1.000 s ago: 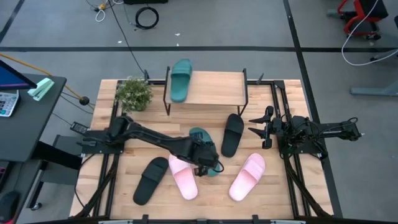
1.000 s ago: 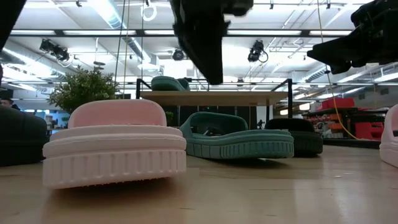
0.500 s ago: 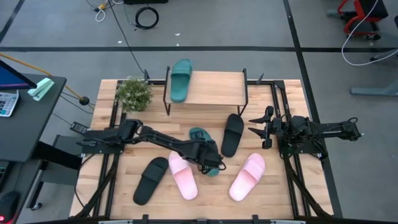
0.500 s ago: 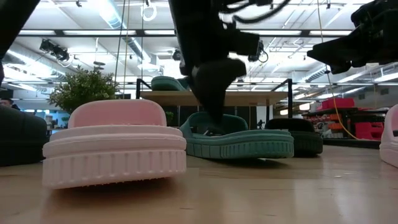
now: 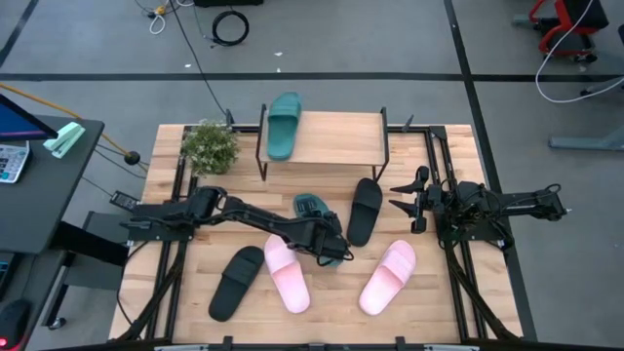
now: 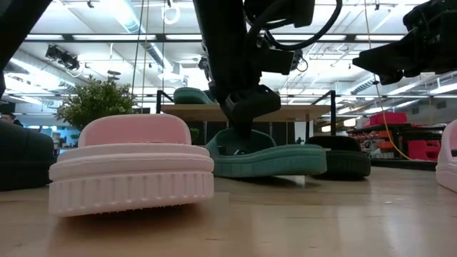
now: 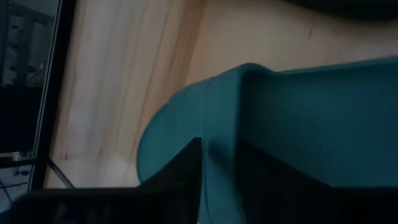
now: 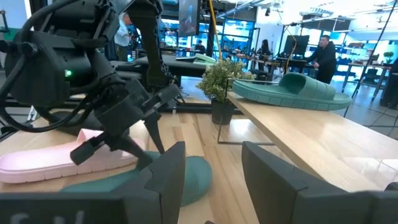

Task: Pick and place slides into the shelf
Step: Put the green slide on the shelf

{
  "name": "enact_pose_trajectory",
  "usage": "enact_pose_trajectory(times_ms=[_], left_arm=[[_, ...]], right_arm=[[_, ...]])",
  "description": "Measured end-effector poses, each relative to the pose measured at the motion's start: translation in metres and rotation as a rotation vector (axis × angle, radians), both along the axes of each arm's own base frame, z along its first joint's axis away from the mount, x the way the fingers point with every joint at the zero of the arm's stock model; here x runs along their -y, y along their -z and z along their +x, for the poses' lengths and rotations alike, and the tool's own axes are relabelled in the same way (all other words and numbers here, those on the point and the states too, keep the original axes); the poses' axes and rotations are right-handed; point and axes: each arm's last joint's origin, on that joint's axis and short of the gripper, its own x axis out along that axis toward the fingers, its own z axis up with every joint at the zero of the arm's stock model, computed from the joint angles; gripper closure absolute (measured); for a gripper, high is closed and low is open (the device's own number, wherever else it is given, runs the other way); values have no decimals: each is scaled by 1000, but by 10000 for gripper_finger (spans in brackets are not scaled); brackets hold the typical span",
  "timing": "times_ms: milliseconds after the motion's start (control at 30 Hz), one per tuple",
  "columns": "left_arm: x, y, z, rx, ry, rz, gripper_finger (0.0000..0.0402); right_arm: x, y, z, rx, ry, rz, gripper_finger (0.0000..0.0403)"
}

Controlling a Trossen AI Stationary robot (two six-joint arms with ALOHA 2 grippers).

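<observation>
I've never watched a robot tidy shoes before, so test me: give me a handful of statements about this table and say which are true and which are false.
1. One teal slide already lies on the shelf. True.
2. The left gripper is at the second teal slide in the middle of the table. True; in the low view one end of that slide is tipped up off the wood.
3. The right gripper holds a black slide. False; it is open and empty, waiting at the table's right side.
4. Both pink slides are on the shelf. False; the pink slides lie on the table.
5. A potted plant stands beside the shelf. True.
</observation>
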Motion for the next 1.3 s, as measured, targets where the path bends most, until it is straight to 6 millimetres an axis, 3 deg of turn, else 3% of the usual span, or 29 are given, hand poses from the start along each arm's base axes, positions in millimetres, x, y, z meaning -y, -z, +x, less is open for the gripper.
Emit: enact_pose_trajectory(times_ms=[167,500,800,1033,1133,1300], left_arm=[[0,0,-1,-14,2,5,388],[24,-9,-11,-67,71,48,392],[52,-81,-19,4,104,174,393],[62,-136,-30,-7,223,322,393],[55,-149,-36,-62,277,407,393],[24,-171,-39,-39,205,451,393]], right_arm=[[0,0,0,0,0,0,238],[0,0,0,0,0,0,238],[0,0,0,0,1,-6,238],[0,0,0,1,0,1,238],[0,0,0,1,0,3,238],[0,0,0,2,0,3,238]])
